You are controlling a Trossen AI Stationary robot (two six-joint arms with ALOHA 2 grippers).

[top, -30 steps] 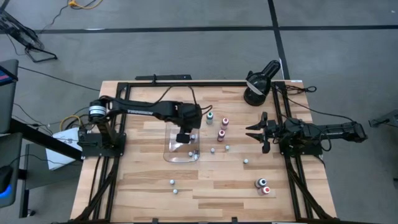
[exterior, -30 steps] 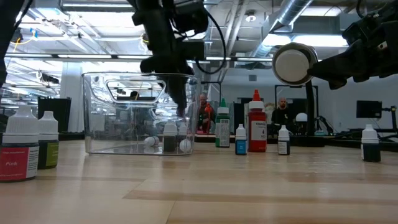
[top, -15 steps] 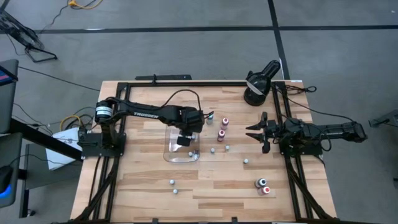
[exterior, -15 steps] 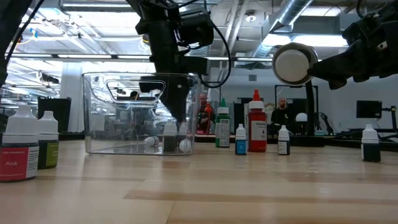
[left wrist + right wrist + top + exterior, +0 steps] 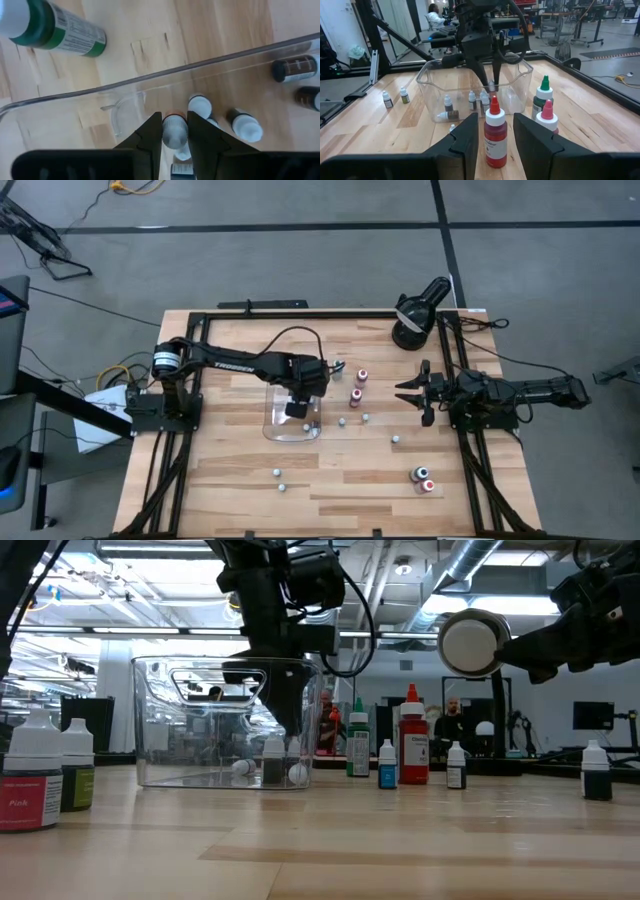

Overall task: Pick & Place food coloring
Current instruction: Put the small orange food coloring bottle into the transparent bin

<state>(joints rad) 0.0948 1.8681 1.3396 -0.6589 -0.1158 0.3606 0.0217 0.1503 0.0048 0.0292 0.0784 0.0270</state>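
Far left on your desk (image 5: 420,860), in the low view, stand two white-capped bottles (image 5: 45,775). Your left hand (image 5: 174,131) hangs inside the clear tray (image 5: 272,425), its fingers (image 5: 150,135) pinching a small white-capped food coloring bottle (image 5: 174,133) just above the tray floor. Several more small bottles (image 5: 245,125) lie or stand in the tray beside it. Just right of the tray stand a green bottle (image 5: 357,740) and two red-capped bottles (image 5: 358,385); smaller bottles (image 5: 343,421) are scattered across the desk toward the near edge. Further right, the black lamp (image 5: 417,315) sits at the far corner. Your right hand (image 5: 412,393) waits at the right edge, fingers (image 5: 532,137) spread and holding nothing, the red bottle (image 5: 495,136) in line ahead of them.
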